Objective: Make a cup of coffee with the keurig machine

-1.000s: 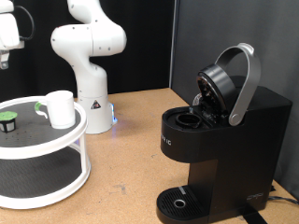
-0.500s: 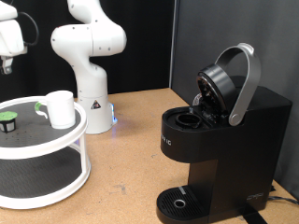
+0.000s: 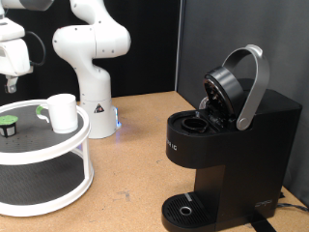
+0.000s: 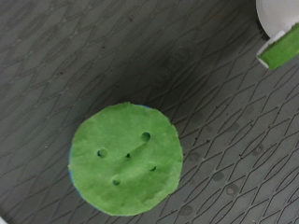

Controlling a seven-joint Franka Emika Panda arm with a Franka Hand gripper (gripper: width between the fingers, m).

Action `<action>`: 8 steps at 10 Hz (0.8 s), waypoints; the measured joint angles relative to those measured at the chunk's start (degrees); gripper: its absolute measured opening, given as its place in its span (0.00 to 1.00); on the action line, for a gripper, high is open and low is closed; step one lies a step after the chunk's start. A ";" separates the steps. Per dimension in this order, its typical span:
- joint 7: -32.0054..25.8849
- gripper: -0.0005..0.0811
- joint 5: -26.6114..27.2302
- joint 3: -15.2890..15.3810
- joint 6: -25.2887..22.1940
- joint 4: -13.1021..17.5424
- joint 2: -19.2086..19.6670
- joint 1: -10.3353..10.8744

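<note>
The keurig machine (image 3: 232, 145) stands at the exterior view's right with its silver-handled lid (image 3: 246, 82) raised and the pod chamber open. The cup (image 3: 63, 112) stands upright on a round white stand (image 3: 72, 145) at the exterior view's left. A green-topped coffee pod (image 3: 8, 126) sits on the same shelf, left of the cup. My gripper (image 3: 11, 85) hangs above the pod, apart from it. The wrist view looks straight down on the pod (image 4: 126, 159), with the cup's edge (image 4: 280, 11) in a corner. My fingers do not show in the wrist view.
The white robot base (image 3: 92, 58) stands behind the stand. The cup on the dark mesh shelf (image 4: 56, 56) has green wrapping on its handle. The stand has a lower shelf (image 3: 39, 179). The machine's round drip tray (image 3: 183, 208) holds nothing.
My gripper has moved down and to the exterior view's right, coming over the pod. The cup, the pod and the machine have not moved.
</note>
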 joint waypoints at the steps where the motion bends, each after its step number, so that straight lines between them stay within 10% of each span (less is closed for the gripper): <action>1: 0.22 0.99 -0.01 -0.05 1.10 -0.53 0.46 -0.06; 8: 1.35 0.99 -3.20 -2.19 11.83 -6.35 4.35 -1.12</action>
